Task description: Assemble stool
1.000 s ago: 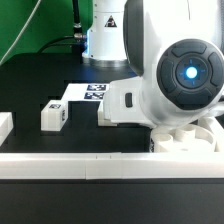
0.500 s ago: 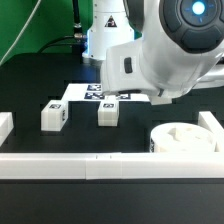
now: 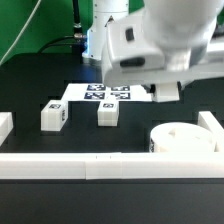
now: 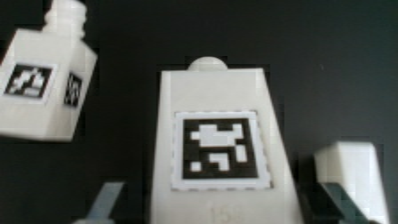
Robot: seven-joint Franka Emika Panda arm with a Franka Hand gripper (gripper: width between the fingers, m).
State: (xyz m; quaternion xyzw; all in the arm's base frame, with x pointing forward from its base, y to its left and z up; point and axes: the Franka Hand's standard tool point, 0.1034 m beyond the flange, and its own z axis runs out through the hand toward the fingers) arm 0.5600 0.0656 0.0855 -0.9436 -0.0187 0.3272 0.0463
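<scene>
In the wrist view a white block leg [image 4: 214, 140] with a square tag and a peg at its far end sits between the fingers of my gripper [image 4: 222, 208], which is shut on it. Another tagged leg [image 4: 45, 75] lies tilted beside it, farther off. In the exterior view two legs lie on the black table, one [image 3: 52, 115] toward that view's left and one [image 3: 107, 112] in front of the marker board [image 3: 100, 93]. My hand hangs above them with a dark finger [image 3: 166, 90] showing; the held leg is visible there. The round white seat [image 3: 185, 140] lies at the front right.
A long white rail [image 3: 80, 165] runs along the front, with short side pieces at the exterior view's left [image 3: 5, 125] and right [image 3: 212, 122]. The robot's base [image 3: 100, 40] stands behind the marker board.
My arm has risen from low over the table and swung up toward the exterior view's right. The leg in front of the marker board, covered by my hand before, now shows.
</scene>
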